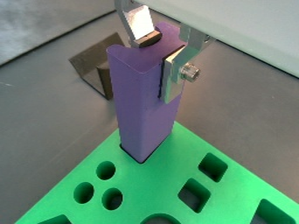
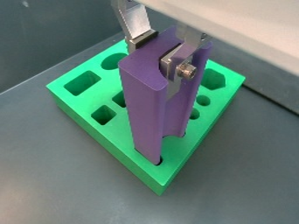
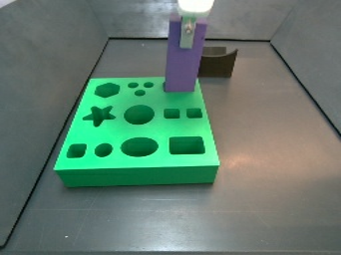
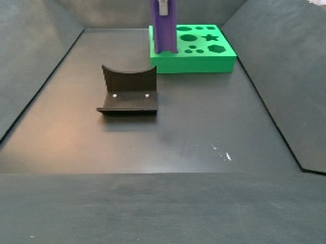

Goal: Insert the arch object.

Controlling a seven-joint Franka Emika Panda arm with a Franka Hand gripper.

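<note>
The arch object is a tall purple column with a rounded notch running down one face. It stands upright with its lower end in a hole at a corner of the green board. My gripper is shut on the column's top, one finger in the notch and one on the opposite face. Both wrist views show this grip. In a side view the column rises from the board's far right corner under the gripper. It also shows in another side view.
The dark brown-olive fixture stands on the grey floor apart from the board; it also shows behind the column and in a wrist view. The board has several other shaped holes. Grey walls ring the floor.
</note>
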